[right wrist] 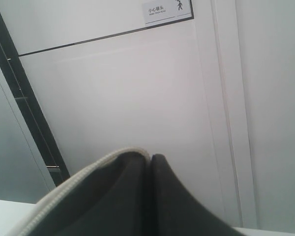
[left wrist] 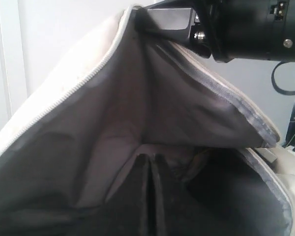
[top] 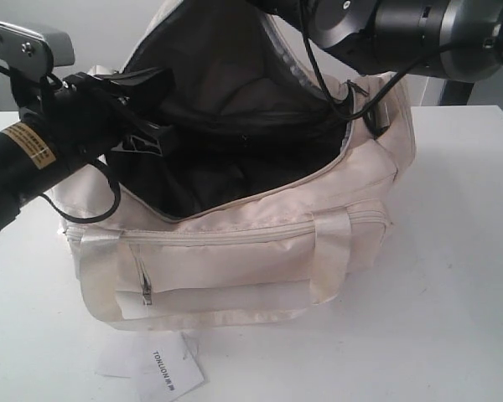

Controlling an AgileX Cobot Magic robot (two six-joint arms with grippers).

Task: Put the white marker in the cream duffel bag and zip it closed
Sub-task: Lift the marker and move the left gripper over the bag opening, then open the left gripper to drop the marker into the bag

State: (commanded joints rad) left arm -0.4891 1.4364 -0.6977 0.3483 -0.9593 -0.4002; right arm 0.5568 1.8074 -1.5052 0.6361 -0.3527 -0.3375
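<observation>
The cream duffel bag lay lengthwise across the counter, mouth open; the white marker could not be made out, the interior too dark. The right tool was clamped on the bag's raised flap. The left tool sat at the mouth, whether apart or together I cannot tell. A paper tag lay just in front.

Bright, even light washes the white surface; the bag is deeply shadowed inside; both wrist views look mostly sharp.
</observation>
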